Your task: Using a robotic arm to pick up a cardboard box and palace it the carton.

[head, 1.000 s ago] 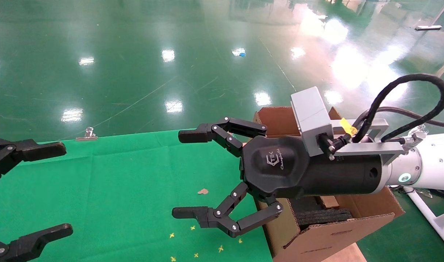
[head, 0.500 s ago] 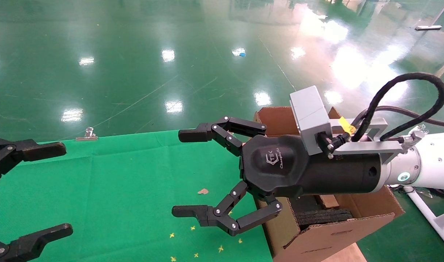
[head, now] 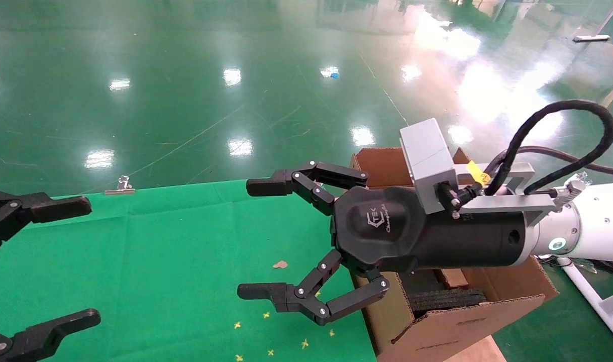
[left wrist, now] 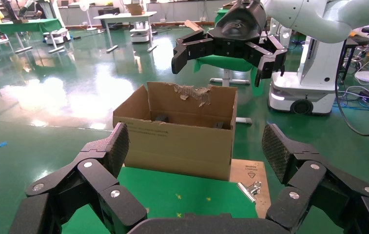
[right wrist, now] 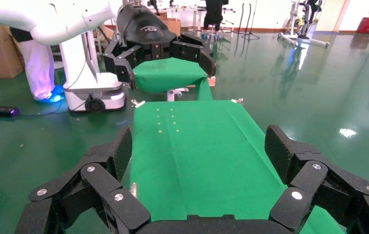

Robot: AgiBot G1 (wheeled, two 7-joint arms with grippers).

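My right arm (head: 588, 229), white with a black wrist, reaches in from the right over the carton's middle. Its gripper (head: 253, 239) is open and empty above the green cloth (head: 176, 251). The carton (head: 437, 327) stands at the table's right end, flaps up, with black foam (head: 444, 299) inside. It also shows in the left wrist view (left wrist: 182, 141), with the right gripper (left wrist: 228, 61) above it. A small brown cardboard piece (head: 452, 277) lies inside beside the foam; I cannot tell whether it is the cardboard box. My left gripper (head: 83, 261) is open and empty at the left edge.
A metal binder clip (head: 119, 187) grips the cloth's far edge, and another (left wrist: 250, 187) sits near the carton. A brown scrap (head: 280, 264) and small yellow marks (head: 266, 332) lie on the cloth. A wooden board (left wrist: 248, 170) lies under the carton. Glossy green floor surrounds the table.
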